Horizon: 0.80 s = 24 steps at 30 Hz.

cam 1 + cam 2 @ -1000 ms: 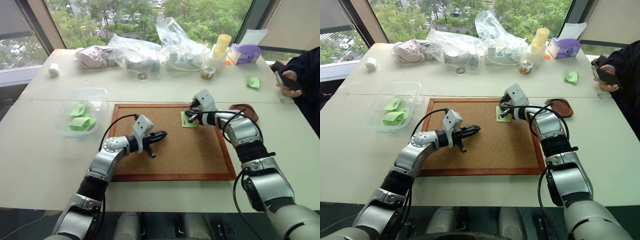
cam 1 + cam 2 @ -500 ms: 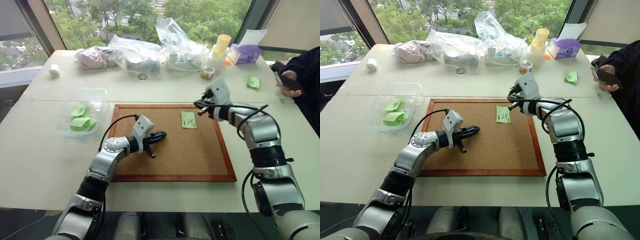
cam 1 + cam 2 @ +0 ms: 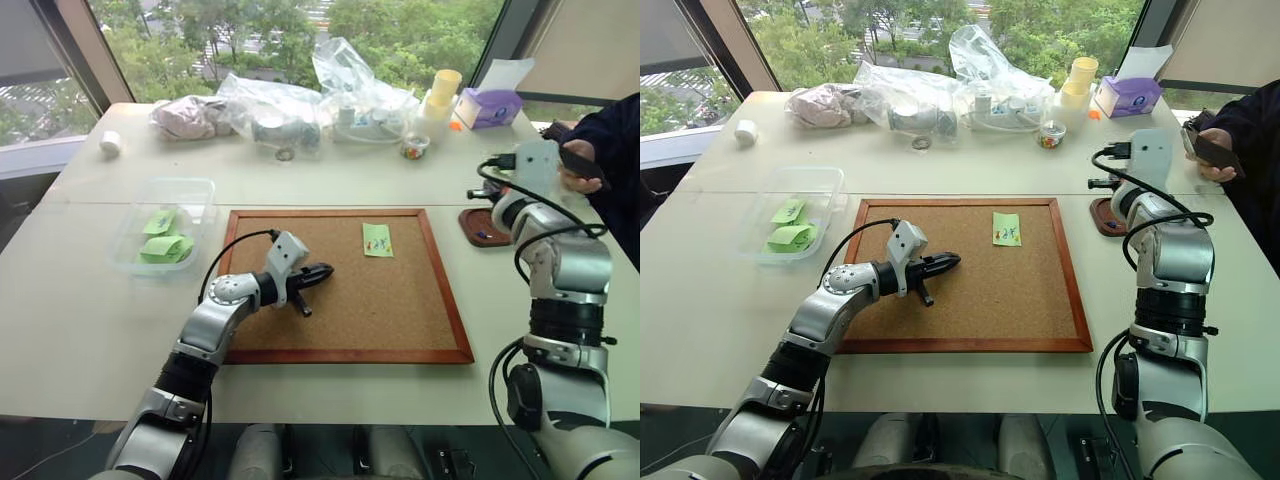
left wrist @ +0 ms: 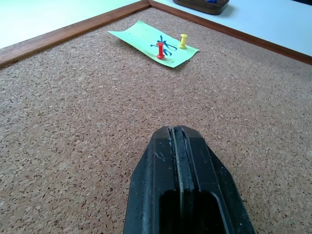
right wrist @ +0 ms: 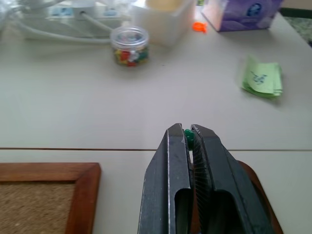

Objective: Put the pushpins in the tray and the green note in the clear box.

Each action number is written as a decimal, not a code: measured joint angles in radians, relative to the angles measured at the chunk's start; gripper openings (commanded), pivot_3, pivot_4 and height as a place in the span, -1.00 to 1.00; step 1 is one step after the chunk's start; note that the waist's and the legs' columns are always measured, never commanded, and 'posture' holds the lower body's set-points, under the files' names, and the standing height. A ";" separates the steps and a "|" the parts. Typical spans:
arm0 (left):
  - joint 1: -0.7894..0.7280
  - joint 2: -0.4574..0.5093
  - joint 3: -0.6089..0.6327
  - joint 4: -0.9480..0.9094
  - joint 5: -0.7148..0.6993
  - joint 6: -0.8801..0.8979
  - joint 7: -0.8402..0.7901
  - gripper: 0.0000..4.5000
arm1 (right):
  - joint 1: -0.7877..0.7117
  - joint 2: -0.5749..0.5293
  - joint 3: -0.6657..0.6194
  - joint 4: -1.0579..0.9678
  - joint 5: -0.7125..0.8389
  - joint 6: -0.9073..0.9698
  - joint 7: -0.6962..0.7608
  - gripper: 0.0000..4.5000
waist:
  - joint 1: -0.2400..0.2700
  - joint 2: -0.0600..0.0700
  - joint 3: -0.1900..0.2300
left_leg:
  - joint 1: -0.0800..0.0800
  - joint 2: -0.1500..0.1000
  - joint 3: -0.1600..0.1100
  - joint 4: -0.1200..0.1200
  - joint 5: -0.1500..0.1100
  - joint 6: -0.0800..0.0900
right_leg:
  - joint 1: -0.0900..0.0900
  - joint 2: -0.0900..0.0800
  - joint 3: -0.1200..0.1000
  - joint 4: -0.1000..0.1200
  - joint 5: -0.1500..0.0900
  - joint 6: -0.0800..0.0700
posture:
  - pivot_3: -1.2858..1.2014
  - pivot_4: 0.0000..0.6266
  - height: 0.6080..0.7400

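Tiny green-headed pushpin [image 5: 188,134] between ribbed black fingers [image 5: 171,170]

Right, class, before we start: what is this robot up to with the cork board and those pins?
The robot is clearing pins off a note. Its right gripper is shut on a green pushpin above the tray, which already holds a blue one. The green note lies on the cork board, pinned by a red pushpin and a yellow pushpin. The left gripper rests shut on the board. The clear box holds other folded notes.
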 measured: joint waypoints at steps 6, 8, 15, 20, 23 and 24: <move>-0.003 0.000 -0.002 0.003 0.003 0.000 -0.003 -1.00 | -0.001 0.055 -0.096 0.039 0.047 0.046 -0.081 -0.96 | 0.000 0.001 0.000 | 0.000 0.000 0.000 0.000 0.000 0.000 | 0.000 0.000 0.000 0.000 0.000 0.000 | 0.03 -0.52 1.00; -0.004 0.000 -0.002 0.003 0.003 0.000 -0.003 -1.00 | -0.001 0.059 -0.122 0.070 0.059 0.050 -0.098 -0.96 | 0.000 0.001 0.000 | 0.000 0.000 0.000 0.000 0.000 0.000 | 0.000 0.000 0.000 0.000 0.000 0.000 | 0.03 -0.52 1.00; 0.000 0.001 -0.002 0.000 0.004 0.000 -0.001 -1.00 | -0.014 0.067 -0.147 0.140 0.086 0.028 -0.128 -0.96 | -0.002 0.002 -0.001 | 0.000 0.000 0.000 -0.001 0.000 0.000 | 0.000 0.000 0.000 0.000 0.000 0.000 | 0.03 -0.52 1.00; 0.005 0.001 0.000 -0.006 0.004 0.000 0.003 -1.00 | -0.024 0.068 -0.142 0.196 0.089 -0.006 -0.130 -0.36 | -0.003 0.002 -0.001 | 0.000 0.000 0.000 -0.001 0.000 0.000 | 0.000 0.000 0.001 0.000 0.000 0.000 | 0.03 -0.52 1.00; 0.010 0.001 0.000 -0.013 0.004 0.001 0.006 -1.00 | -0.026 0.068 -0.134 0.211 0.090 -0.024 -0.131 0.29 | -0.003 0.002 -0.001 | 0.000 0.000 0.000 -0.001 0.000 0.000 | 0.000 0.000 0.001 0.000 0.000 0.000 | 0.03 -0.52 1.00; 0.011 0.001 0.000 -0.015 0.004 0.001 0.007 -1.00 | -0.026 0.068 -0.133 0.212 0.090 -0.026 -0.131 0.51 | -0.003 0.002 -0.001 | 0.000 0.000 0.000 -0.001 0.000 0.000 | 0.000 0.000 0.001 0.000 0.000 0.000 | 0.03 -0.52 1.00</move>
